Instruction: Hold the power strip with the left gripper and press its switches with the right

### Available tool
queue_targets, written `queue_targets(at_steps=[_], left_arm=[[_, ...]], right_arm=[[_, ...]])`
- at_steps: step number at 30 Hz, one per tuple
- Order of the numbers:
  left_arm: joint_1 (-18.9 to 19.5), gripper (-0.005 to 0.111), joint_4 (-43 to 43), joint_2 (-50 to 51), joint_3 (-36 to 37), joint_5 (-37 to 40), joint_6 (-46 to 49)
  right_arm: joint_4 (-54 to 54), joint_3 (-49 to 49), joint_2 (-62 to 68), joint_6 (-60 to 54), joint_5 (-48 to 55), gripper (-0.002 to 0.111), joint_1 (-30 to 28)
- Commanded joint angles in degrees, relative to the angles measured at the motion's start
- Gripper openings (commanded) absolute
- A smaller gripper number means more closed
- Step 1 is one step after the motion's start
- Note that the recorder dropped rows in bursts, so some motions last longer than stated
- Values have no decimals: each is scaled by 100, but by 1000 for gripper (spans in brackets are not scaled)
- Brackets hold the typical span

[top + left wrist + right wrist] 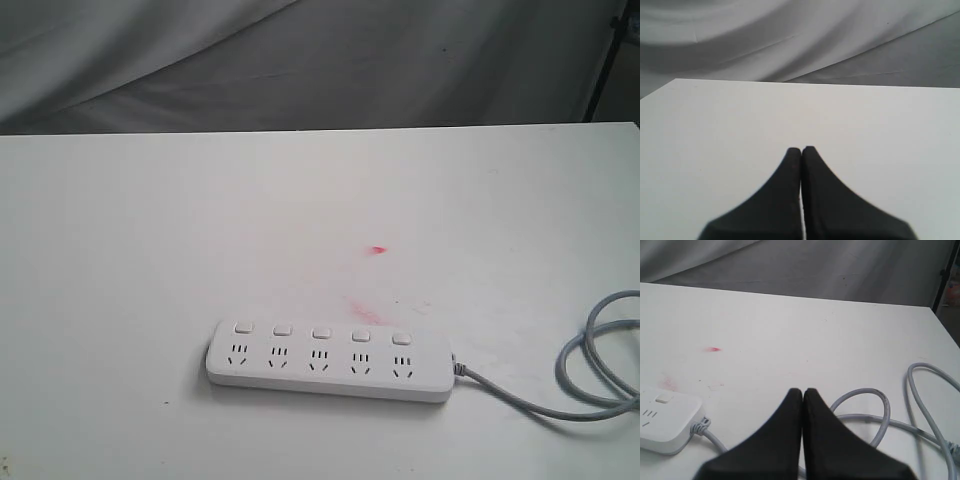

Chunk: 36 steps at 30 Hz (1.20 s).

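1. Tapering to matte black points, the left gripper [801,150] has its jaws pressed together on nothing above the smooth white table [715,150]; its place relative to the power strip [300,380] cannot be told.
2. The power strip, a long white plastic bar with rounded ends, lies flat on the table.
3. Five small rounded-square switches [321,332] line its far edge.
4. A round grey cord [487,382] leaves the strip's right end and loops.
5. The right gripper [803,391], black and pointed, jaws closed and empty, hangs over that cord beside the strip's right end.
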<state>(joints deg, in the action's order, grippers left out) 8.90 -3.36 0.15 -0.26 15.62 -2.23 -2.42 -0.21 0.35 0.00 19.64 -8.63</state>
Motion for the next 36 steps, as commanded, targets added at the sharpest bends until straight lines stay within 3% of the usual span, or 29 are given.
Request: queue_targets(at_steps=[1, 36], left_arm=[[29, 0, 26, -15, 26, -39, -42], [29, 0, -138, -15, 26, -94, -27]], right_arm=[[41, 21, -35, 0, -6, 0, 12], [52, 21, -35, 0, -6, 0, 12]])
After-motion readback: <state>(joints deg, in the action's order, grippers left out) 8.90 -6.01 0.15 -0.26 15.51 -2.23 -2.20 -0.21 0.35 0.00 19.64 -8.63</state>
